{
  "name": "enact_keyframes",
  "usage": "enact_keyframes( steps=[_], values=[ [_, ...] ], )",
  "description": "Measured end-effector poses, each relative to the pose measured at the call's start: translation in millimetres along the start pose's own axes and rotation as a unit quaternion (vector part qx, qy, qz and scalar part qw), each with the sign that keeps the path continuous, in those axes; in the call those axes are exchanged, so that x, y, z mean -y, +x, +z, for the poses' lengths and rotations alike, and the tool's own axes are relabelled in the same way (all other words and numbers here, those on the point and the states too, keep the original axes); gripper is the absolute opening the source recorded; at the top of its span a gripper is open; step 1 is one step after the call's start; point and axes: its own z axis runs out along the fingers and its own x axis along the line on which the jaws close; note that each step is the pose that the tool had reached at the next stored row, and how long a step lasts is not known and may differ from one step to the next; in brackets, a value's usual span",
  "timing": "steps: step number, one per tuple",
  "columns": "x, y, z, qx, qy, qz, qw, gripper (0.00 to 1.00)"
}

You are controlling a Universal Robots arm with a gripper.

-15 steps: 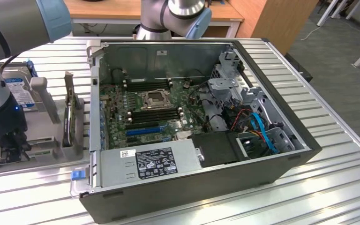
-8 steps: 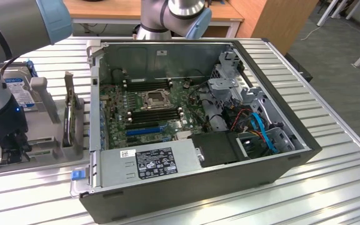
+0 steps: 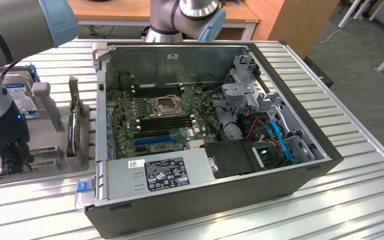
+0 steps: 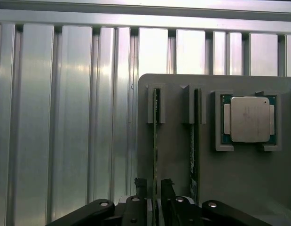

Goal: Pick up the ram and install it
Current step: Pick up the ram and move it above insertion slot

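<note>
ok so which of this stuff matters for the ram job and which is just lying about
For the job: ram in the grey holder, gripper astride it, motherboard in the open computer case.
Lying about: second ram stick, processor chip, hard drive.

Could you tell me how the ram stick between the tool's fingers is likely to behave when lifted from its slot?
The ram looks thin and board-like, so probably stiff and light. It stands on edge in a narrow slot of the grey holder, so a tilted pull might bind. Being so slim, it could be damaged by bending.
</note>
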Motion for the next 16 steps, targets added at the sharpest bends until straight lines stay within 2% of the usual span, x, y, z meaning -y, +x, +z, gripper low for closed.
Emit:
enact_keyframes(
  steps=[1, 3, 4, 14, 16],
  values=[
    [0.0, 0.0, 0.0, 0.0000, 0.0000, 0.000, 1.0000, 0.24],
    [0.0, 0.0, 0.0, 0.0000, 0.0000, 0.000, 1.0000, 0.24],
    [0.0, 0.0, 0.0, 0.0000, 0.0000, 0.000, 1.0000, 0.16],
    [0.0, 0.0, 0.1, 0.0002, -0.0001, 0.000, 1.0000, 0.16],
    [0.0, 0.0, 0.1, 0.0000, -0.0001, 0.000, 1.0000, 0.11]
  ],
)
